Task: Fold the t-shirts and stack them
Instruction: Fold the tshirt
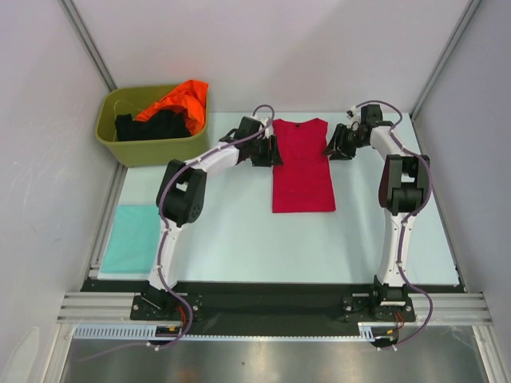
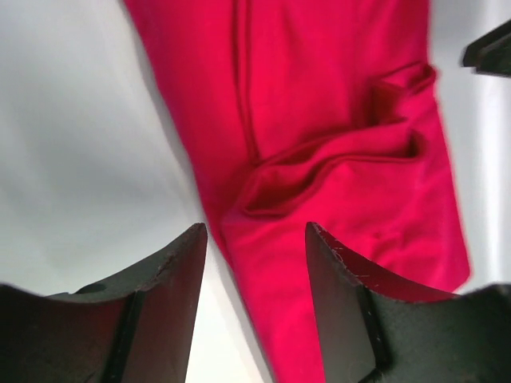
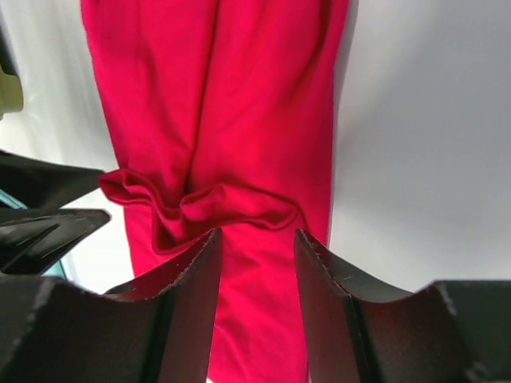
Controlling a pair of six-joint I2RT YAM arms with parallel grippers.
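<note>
Table [image 1: 239,239]: work surface for both arms.
Tub [image 1: 144,150]: far left, holding the orange shirt [image 1: 180,100] and black shirt [image 1: 152,126], seemingly waiting their turn.
Red shirt [image 1: 302,167]: flat at centre, sleeves tucked in, collar far.
Teal shirt [image 1: 132,238]: folded at near left, likely the stack's base.
Left gripper [image 2: 255,231], right gripper [image 3: 257,235]: fingers spread, empty, flanking the red shirt's middle, apparently poised for the lengthwise fold.
</note>
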